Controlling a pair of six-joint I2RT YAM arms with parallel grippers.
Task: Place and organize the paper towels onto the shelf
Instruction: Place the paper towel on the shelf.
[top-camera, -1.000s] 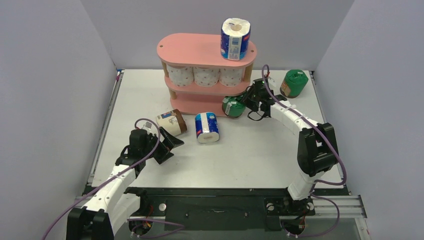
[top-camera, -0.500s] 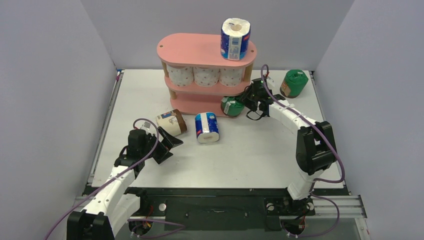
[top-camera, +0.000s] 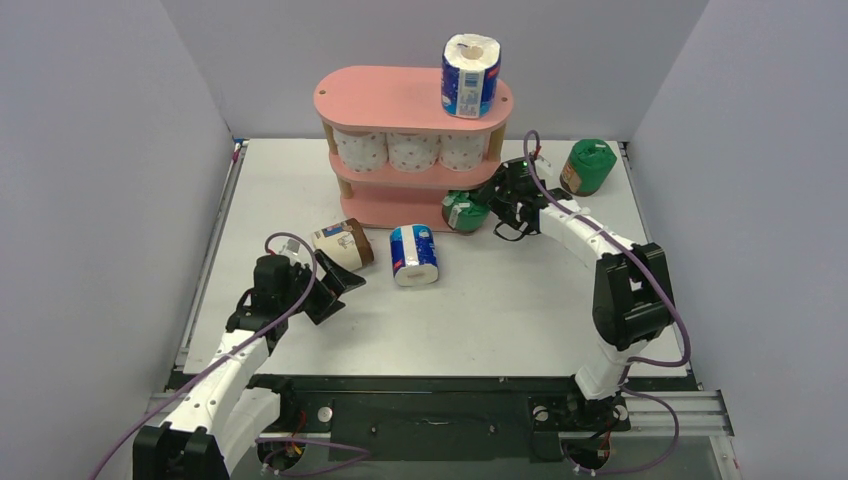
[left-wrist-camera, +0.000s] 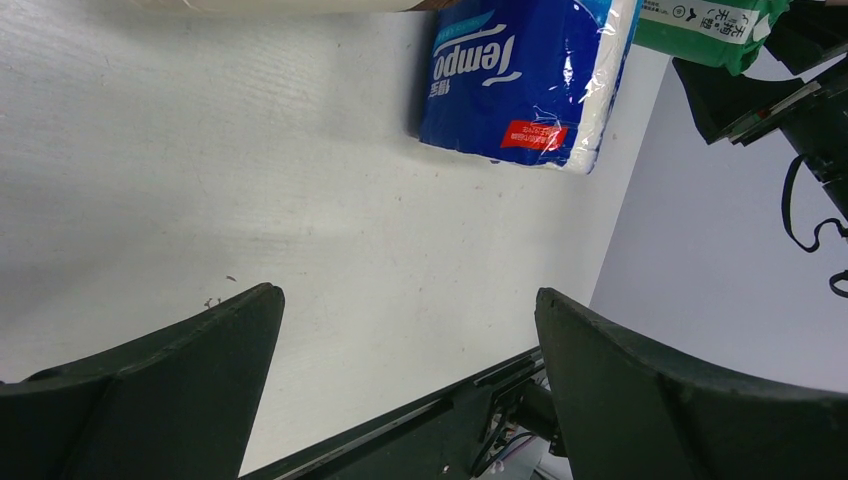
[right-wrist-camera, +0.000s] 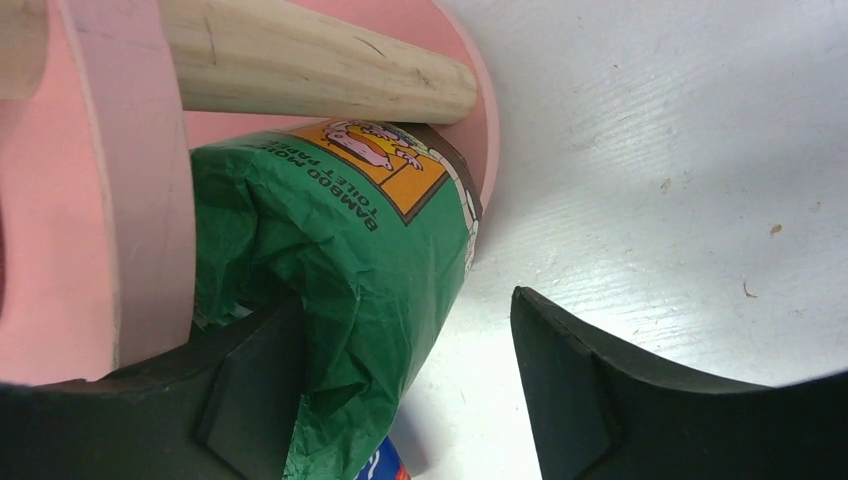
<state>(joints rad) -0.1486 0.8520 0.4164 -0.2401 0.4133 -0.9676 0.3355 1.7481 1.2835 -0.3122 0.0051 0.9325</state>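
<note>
The pink shelf (top-camera: 400, 100) stands at the back. A blue-and-white paper towel roll (top-camera: 471, 75) stands on its top board and three white dotted rolls (top-camera: 412, 152) fill the middle tier. A green-wrapped roll (top-camera: 464, 212) (right-wrist-camera: 340, 260) sits at the right end of the lowest tier, beside a wooden post (right-wrist-camera: 310, 65). My right gripper (top-camera: 492, 207) (right-wrist-camera: 395, 310) is open around it: one finger touches the wrap and the other stands apart. My left gripper (top-camera: 338, 292) (left-wrist-camera: 405, 295) is open and empty, next to a beige-brown roll (top-camera: 343, 245). A blue roll (top-camera: 414, 255) (left-wrist-camera: 525, 85) lies mid-table.
A second green roll (top-camera: 587, 166) stands at the back right of the white table (top-camera: 500, 310). Grey walls close in on both sides and the back. The arm bases and a black rail run along the near edge (top-camera: 440, 400).
My right gripper opened and let go of the green roll under the shelf's right end. The left arm barely moved.
</note>
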